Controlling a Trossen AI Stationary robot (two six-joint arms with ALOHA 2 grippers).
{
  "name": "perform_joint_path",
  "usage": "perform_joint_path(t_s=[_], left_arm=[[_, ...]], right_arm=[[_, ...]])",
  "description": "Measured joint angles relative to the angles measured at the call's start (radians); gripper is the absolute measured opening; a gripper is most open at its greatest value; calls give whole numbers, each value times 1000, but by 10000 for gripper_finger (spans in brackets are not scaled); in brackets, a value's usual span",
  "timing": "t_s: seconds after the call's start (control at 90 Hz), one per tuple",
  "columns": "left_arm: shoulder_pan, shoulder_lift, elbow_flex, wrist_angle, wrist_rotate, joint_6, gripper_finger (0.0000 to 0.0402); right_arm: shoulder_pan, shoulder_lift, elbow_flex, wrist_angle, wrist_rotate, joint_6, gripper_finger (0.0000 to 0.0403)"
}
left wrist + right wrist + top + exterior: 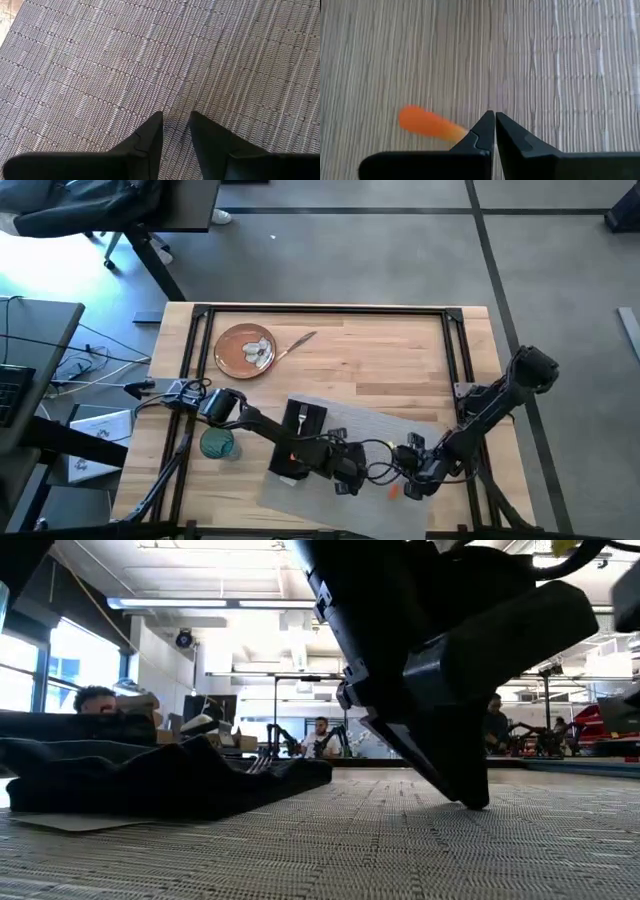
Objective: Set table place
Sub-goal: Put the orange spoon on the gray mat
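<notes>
High: light-wood desk (400,350), grey woven placemat (380,430) at near edge, black napkin (300,425) on its left end, teal glass (217,444) beside, orange-brown plate (245,350) and cutlery piece (297,343) far-left | Low: napkin lay rumpled on mat | Left wrist: left tool (175,135) narrowly parted over mat | Right wrist: right tool (494,131) closed, orange handle (427,123) beside it

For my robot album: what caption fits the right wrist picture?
Right gripper, jaws shut, above the grey placemat beside an orange cutlery handle.
</notes>
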Motion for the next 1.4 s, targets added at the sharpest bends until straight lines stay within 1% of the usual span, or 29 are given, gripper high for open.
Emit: perform_joint_path(t_s=[0.078, 0.2, 0.267, 0.578, 0.7, 1.089, 1.289, 1.4], left_arm=[[-1, 0, 0, 0, -8, 0, 85], [-1, 0, 0, 0, -9, 0, 85], [-1, 0, 0, 0, -10, 0, 85], [-1, 0, 0, -2, -12, 0, 85], [-1, 1, 0, 0, -16, 0, 85], [0, 1, 0, -1, -16, 0, 85], [0, 1, 1, -1, -15, 0, 85], [0, 1, 1, -1, -15, 0, 85]], right_arm=[[9, 3, 0, -13, 3, 16, 0], [15, 19, 0, -12, 53, 38, 0], [14, 30, 0, -9, 57, 38, 0], [31, 36, 0, -23, 2, 34, 0], [32, 34, 2, -32, -39, 19, 0], [31, 32, 2, -38, -100, 0, 0], [33, -4, -1, -67, -149, -13, 0], [34, -38, -3, -95, -136, -13, 0]])
